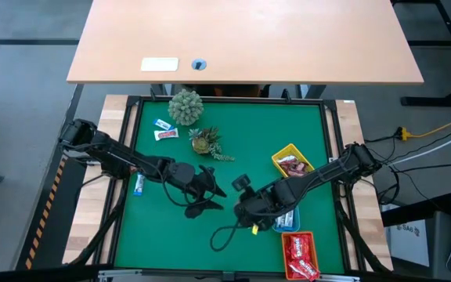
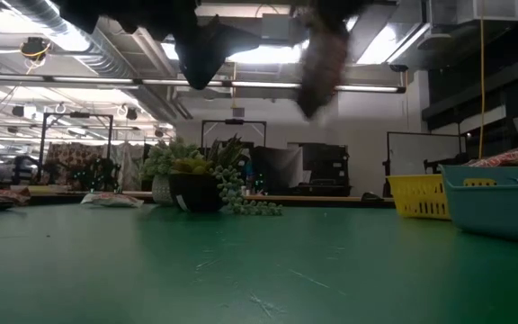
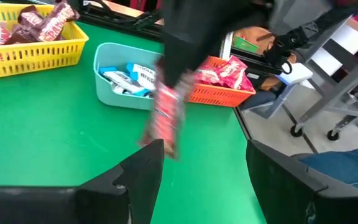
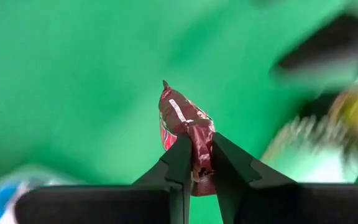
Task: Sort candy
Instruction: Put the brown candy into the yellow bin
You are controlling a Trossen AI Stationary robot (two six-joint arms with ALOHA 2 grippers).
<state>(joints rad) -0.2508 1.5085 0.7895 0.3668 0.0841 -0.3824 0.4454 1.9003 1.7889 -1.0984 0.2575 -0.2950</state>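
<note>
Red candy packet (image 4: 185, 124) between right pincer (image 4: 196, 163) fingers

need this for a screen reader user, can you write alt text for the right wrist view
The right gripper has its two dark fingers shut on a shiny red candy packet, which sticks out beyond the fingertips above the green table mat. Dark and pale shapes at one edge are too blurred to identify.

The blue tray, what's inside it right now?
The blue tray holds several blue-and-white wrapped candies. A dark arm and the red candy packet it holds cover the tray's right side, so anything there stays hidden.
</note>
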